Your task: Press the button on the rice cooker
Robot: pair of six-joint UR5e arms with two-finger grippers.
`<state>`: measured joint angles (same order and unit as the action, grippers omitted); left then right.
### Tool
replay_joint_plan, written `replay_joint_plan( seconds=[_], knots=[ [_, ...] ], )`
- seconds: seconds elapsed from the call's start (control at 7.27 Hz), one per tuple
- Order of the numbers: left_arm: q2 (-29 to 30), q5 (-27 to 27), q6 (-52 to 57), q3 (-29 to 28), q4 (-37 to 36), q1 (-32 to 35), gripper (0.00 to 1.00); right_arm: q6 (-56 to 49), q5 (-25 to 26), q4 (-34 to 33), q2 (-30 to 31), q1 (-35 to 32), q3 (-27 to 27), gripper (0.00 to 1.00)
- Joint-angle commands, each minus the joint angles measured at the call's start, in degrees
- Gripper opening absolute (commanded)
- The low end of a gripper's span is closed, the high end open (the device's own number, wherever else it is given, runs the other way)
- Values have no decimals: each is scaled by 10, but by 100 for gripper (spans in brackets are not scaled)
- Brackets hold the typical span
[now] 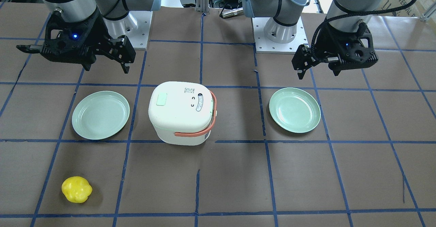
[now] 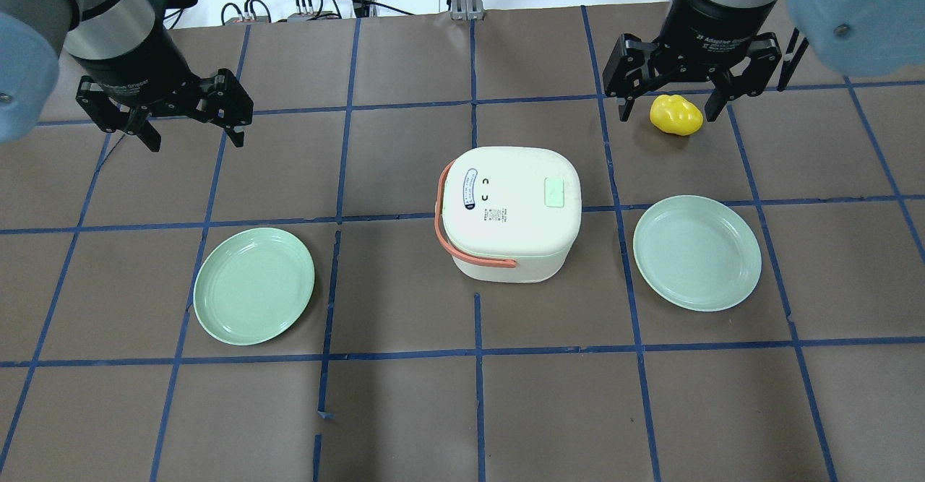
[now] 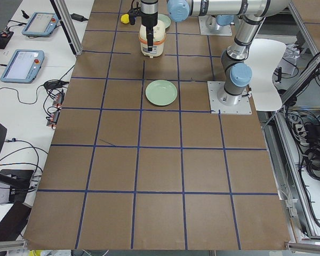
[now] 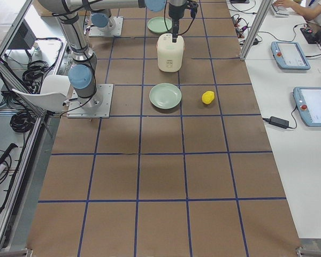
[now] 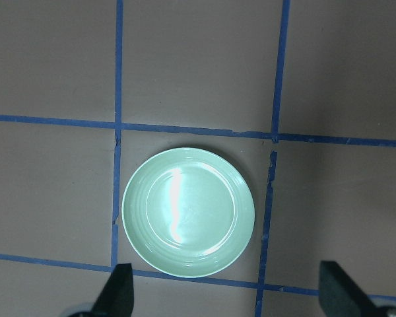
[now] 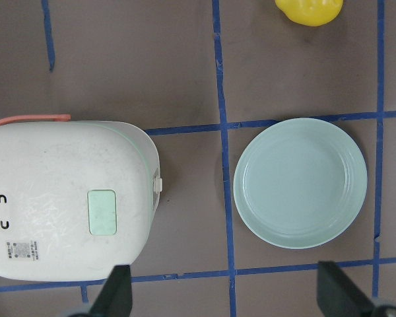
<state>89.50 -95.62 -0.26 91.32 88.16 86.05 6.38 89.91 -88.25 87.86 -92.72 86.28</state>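
Note:
The white rice cooker (image 2: 509, 211) with an orange handle stands mid-table, lid shut. Its pale green button (image 2: 553, 193) sits on the lid top, toward my right side; it also shows in the right wrist view (image 6: 101, 212) and the front view (image 1: 160, 99). My right gripper (image 2: 668, 112) hangs open and empty above the table, beyond and to the right of the cooker. My left gripper (image 2: 194, 135) hangs open and empty far to the cooker's left, above a green plate (image 5: 188, 211). Neither gripper touches anything.
A green plate (image 2: 254, 285) lies left of the cooker and another (image 2: 697, 252) right of it. A yellow toy fruit (image 2: 676, 115) lies on the table beyond the right-hand plate. Blue tape lines grid the brown table top.

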Motion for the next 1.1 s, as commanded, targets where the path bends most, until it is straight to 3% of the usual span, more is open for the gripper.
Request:
replay_joint_plan(
  seconds=[0.0,0.96],
  knots=[
    [0,0,0,0,0,0,100,-1,-3,0,0,0,3,100],
    [1,0,0,0,0,0,100,-8,-3,-1,-1,1,3,100]
  ],
)
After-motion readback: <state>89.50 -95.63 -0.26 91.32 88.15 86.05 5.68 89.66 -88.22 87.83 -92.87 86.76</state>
